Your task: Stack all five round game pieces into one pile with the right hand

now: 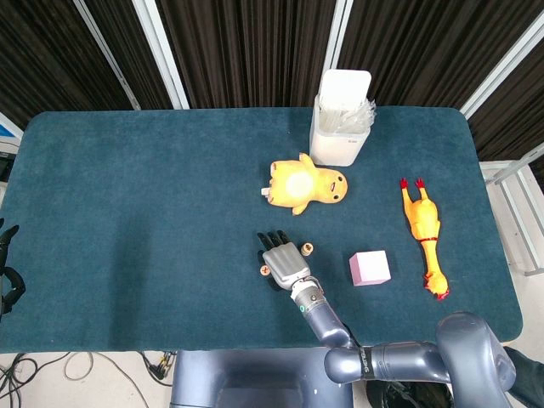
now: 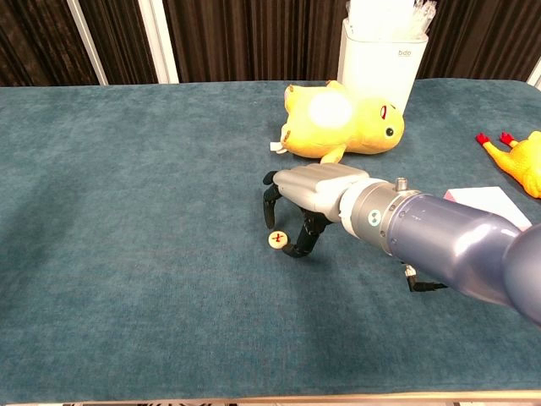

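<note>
A single cream round piece (image 2: 278, 239) with a red mark lies flat on the blue cloth; the head view shows the piece (image 1: 265, 271) at the hand's left edge. My right hand (image 2: 314, 189) arches low over it, fingers (image 2: 270, 205) curled down behind the piece and the thumb tip right beside it, the piece still on the cloth. A short stack of round pieces (image 1: 307, 249) stands just right of the right hand (image 1: 283, 262) in the head view; the hand hides it in the chest view. My left hand (image 1: 7, 280) shows only as dark fingers at the far left edge.
A yellow plush duck (image 1: 302, 185) lies just beyond the hand. Behind it stands a white container (image 1: 342, 119). A pink cube (image 1: 370, 268) sits to the right, and a rubber chicken (image 1: 423, 234) lies further right.
</note>
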`<state>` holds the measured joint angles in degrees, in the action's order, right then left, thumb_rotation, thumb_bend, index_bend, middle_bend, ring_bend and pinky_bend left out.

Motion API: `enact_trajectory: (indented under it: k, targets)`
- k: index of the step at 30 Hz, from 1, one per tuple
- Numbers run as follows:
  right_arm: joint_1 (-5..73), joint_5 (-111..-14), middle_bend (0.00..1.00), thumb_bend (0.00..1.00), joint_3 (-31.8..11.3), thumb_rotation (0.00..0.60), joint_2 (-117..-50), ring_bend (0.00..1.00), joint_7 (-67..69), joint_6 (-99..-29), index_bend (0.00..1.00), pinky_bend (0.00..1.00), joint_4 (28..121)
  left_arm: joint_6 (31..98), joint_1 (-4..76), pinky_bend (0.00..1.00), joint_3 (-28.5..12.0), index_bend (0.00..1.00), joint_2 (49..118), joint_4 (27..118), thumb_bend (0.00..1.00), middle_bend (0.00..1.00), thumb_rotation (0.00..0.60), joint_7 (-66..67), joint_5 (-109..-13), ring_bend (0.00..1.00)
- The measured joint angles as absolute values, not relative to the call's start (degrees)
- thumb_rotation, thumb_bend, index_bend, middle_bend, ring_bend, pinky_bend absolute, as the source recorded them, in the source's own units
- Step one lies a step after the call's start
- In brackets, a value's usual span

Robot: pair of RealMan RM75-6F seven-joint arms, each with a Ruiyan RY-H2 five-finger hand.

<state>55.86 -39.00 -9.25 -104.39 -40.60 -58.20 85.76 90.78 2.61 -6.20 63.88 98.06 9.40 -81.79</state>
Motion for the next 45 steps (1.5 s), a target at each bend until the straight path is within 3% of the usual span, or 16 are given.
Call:
enact_trajectory:
  k: [45]
  targets:
    - [55.3,-39.3,0.0,0.41,-10.3,0.6,-106.2,0.0,-40.1,-55.8,0.49,0.0,82.2,90.8,2.6,0.01,-6.3,0.13,64.0,98.1,0.82,0.0,0.6,9.5,-81.8,0.0]
